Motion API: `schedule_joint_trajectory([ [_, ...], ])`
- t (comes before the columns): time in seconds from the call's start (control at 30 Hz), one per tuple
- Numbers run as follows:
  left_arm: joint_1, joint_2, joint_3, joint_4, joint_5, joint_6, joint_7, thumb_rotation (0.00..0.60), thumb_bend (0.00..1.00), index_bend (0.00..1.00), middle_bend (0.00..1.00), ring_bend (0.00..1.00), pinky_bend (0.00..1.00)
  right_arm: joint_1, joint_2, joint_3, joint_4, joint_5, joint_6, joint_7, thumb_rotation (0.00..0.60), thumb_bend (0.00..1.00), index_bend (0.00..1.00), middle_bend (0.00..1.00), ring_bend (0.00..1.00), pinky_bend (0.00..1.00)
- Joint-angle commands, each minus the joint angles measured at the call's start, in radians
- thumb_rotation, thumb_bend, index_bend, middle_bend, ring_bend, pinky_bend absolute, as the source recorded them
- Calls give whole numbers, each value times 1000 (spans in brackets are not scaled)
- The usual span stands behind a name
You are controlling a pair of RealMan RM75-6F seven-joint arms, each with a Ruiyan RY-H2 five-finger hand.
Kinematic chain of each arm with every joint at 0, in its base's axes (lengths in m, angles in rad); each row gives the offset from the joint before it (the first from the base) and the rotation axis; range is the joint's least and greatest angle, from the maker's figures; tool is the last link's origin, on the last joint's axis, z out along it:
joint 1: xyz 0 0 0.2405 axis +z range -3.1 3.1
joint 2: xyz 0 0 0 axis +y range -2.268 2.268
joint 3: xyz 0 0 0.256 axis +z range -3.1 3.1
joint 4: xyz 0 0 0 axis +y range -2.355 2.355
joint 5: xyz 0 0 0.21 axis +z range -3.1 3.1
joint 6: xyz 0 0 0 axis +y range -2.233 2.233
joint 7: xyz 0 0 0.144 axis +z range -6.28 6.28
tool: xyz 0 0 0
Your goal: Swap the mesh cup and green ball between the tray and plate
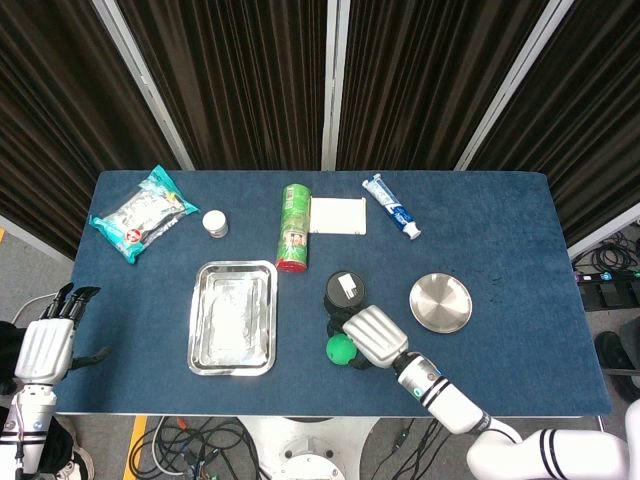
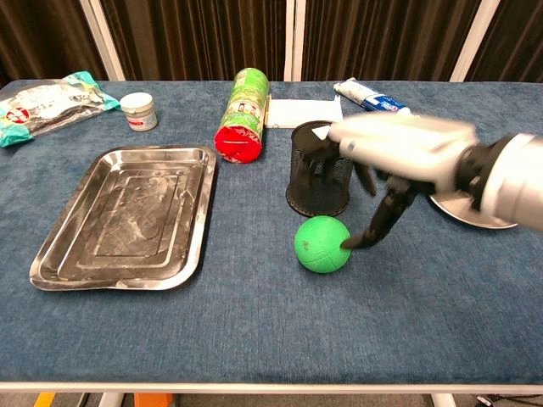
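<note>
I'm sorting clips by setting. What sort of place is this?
Probably a robot lab or data-collection booth, not a home. A blue cloth-covered table stands before black curtains, cables trail on the floor beneath, and unrelated items, such as a toothpaste tube and a snack bag, are laid out like props.

White-shelled right hand (image 2: 399, 148), black fingers (image 2: 379, 222)
</note>
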Motion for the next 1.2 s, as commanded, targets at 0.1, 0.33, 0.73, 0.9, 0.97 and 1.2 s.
schedule_joint_trajectory([
  [0.1, -1, 2, -2, -4, 2, -1, 2, 600, 79, 136, 129, 45, 252, -40, 63, 44, -44, -95, 123, 57, 600, 47, 378, 312, 308, 544],
  [0.33, -2, 4, -3, -12, 8, 1, 8, 600, 79, 136, 129, 45, 252, 48, 58, 132, 21, 86, -5, -12, 600, 0, 1, 21, 0, 89],
  [0.73, -3, 2, -2, -1, -12, -28, 0, 600, 79, 136, 129, 45, 253, 186, -37, 150, 172, 303, -163, -58, 600, 0, 0, 9, 0, 108],
  [0.9, -2, 4, -3, 1, -9, -25, -7, 600, 79, 136, 129, 44, 253, 214, -62, 139, 206, 365, -170, -82, 600, 0, 52, 120, 30, 261],
  [0.97, -3, 6, -5, 1, -12, -29, -9, 600, 79, 136, 129, 45, 253, 219, -70, 131, 214, 381, -163, -92, 600, 0, 107, 160, 75, 334],
  [1.2, -1, 1, -3, 8, -11, -30, -13, 600, 79, 136, 129, 44, 253, 227, -91, 118, 233, 401, -117, -117, 600, 45, 324, 260, 218, 562],
])
